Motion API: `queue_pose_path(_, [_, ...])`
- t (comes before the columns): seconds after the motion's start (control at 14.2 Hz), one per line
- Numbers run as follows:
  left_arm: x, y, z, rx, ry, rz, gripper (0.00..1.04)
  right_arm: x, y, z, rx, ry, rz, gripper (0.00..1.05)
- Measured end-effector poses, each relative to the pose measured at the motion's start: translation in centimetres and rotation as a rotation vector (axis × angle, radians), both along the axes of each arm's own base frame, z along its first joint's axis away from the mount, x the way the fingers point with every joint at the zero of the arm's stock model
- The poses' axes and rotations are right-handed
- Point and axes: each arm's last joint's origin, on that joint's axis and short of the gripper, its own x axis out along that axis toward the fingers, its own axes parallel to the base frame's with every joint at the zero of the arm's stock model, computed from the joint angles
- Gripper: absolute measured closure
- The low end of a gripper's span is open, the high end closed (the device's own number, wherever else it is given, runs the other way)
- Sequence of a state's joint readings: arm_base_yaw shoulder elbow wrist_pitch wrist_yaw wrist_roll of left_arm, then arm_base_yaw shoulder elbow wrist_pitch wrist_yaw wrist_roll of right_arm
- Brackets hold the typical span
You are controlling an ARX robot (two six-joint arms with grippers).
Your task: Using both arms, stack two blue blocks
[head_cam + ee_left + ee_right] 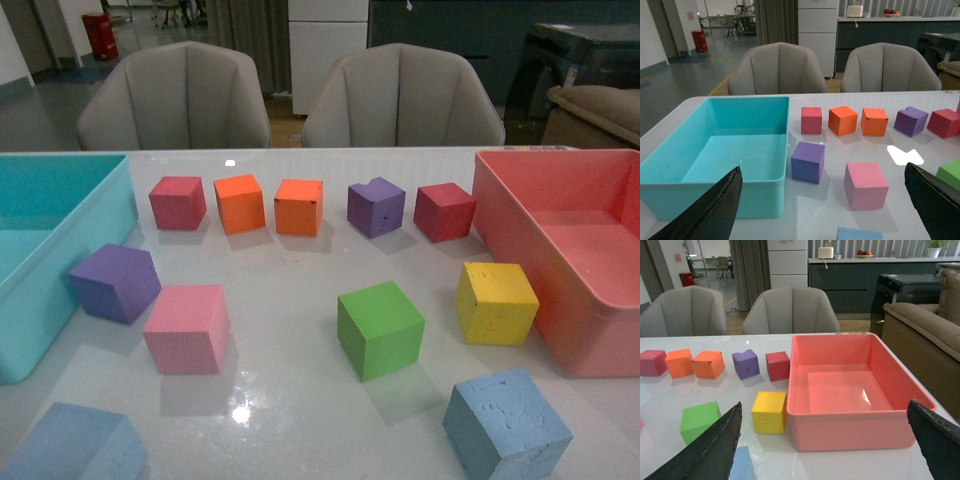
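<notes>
In the front view two pale blue foam blocks lie near the table's front edge: one at the front left (70, 447), partly cut off, and one at the front right (505, 423). No arm shows in that view. The left gripper (825, 210) is open and empty, above the table; the top of the left blue block (859, 233) shows just between its fingers. The right gripper (827, 447) is open and empty, in front of the pink bin; a sliver of the right blue block (742, 465) shows beside its finger (705, 450).
A teal bin (45, 300) stands at the left and a pink bin (590, 330) at the right. Purple (115, 283), pink (187, 328), green (380, 329) and yellow (496, 303) cubes lie mid-table. A far row holds red, orange and purple cubes (298, 207).
</notes>
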State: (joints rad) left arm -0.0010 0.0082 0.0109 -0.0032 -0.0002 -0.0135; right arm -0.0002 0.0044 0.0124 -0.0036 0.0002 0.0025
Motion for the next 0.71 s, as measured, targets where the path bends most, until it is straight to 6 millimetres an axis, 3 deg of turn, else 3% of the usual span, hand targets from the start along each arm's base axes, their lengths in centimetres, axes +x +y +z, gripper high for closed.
queue_pose_path(0.71, [0.00,0.00,0.00,0.000,0.000,0.000,0.07,0.00,0.00,0.00,0.000,0.000,0.000,0.06])
